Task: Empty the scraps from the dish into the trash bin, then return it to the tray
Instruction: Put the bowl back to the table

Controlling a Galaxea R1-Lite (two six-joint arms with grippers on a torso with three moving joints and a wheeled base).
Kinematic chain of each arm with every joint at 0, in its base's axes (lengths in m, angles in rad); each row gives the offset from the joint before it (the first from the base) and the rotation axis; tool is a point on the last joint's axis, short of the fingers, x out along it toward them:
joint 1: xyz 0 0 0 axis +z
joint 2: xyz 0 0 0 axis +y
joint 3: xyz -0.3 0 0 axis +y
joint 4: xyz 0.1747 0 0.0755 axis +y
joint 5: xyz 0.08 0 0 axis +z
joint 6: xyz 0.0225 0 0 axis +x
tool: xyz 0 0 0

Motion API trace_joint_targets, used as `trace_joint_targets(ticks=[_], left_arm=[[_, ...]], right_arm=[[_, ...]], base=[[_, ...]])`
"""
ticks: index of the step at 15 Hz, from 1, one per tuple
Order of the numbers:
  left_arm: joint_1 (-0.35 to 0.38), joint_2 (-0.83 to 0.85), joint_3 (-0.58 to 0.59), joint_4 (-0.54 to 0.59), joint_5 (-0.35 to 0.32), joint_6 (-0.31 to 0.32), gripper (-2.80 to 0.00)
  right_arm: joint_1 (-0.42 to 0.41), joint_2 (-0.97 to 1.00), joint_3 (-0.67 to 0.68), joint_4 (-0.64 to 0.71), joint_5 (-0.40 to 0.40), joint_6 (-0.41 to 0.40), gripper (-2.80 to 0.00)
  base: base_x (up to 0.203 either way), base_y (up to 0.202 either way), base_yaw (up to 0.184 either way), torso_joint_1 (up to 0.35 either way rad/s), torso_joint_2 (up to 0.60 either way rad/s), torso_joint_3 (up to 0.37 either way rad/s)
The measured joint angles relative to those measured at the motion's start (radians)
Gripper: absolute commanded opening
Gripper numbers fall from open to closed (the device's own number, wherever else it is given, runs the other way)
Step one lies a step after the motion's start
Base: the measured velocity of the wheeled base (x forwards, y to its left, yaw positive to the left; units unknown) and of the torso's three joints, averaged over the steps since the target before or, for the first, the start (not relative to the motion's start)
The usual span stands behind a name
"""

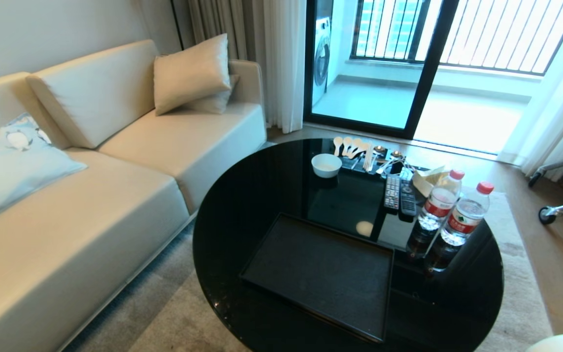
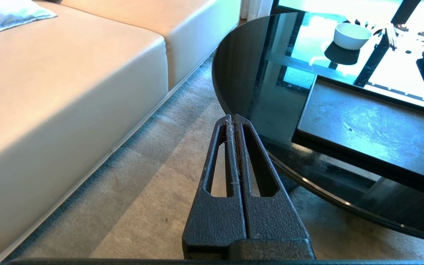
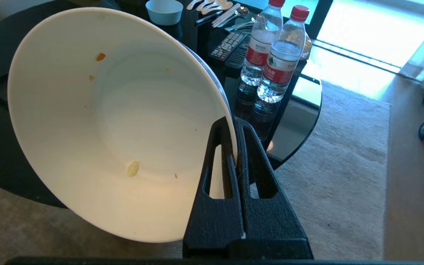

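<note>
The right gripper (image 3: pixel 234 127) has its jaws clamped on the rim of the dish (image 3: pixel 123 121), tipped on edge, its inside facing the camera, filling the frame's left. The left gripper (image 2: pixel 233 119) has its jaws pressed together, holding nothing.

Red labels with white Chinese characters are seen on two water bottles (image 3: pixel 271 55); nothing can be read.

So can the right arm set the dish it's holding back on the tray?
Probably yes: the right gripper holds the dish by its rim, and the tray lies bare.
</note>
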Motion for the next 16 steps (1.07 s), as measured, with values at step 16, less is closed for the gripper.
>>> trace_joint_targets(ticks=[16], left_arm=[[0.000,0.000,0.000,0.000,0.000,0.000,-2.80]], right_arm=[[0.091,0.975,-0.509,-0.055,0.137,-0.233,-2.80]], base=[[0.000,0.000,0.000,0.000,0.00,0.000]])
